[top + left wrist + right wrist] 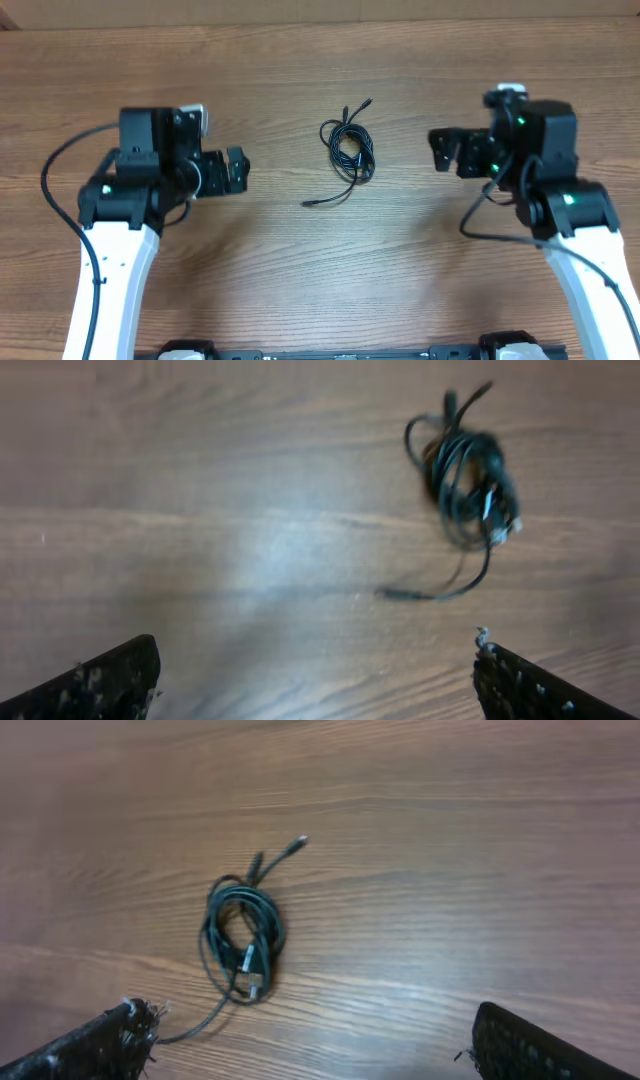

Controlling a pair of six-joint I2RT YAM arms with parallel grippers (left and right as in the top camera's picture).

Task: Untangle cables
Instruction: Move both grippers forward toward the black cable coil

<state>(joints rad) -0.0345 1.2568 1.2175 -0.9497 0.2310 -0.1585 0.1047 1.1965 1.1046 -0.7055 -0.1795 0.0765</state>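
Looking down from overhead, I see the cables (350, 148) lying as one small coiled tangle on the surface (300, 280), between my two arms and a shade nearer the right pincer (438, 150) than the left pincer (242, 170). The coil's long axis runs from the near side to the far side, across the line joining the pincers. One loose tail trails toward the near left, and two plug ends poke out toward the far right. Both pincers stand wide and hold nothing.

Through the left wrist camera, the cables (465, 490) sit ahead and well to the right of the left pincer (316, 652), apart from its fingers. The loose tail is the part closest to it.

Through the right wrist camera, the cables (243, 945) lie ahead and a little left of the right pincer (308, 1015), with the tail running down near its left finger.

I judge that the right arm has the shorter reach to the coil, and that the tail suits the left arm.
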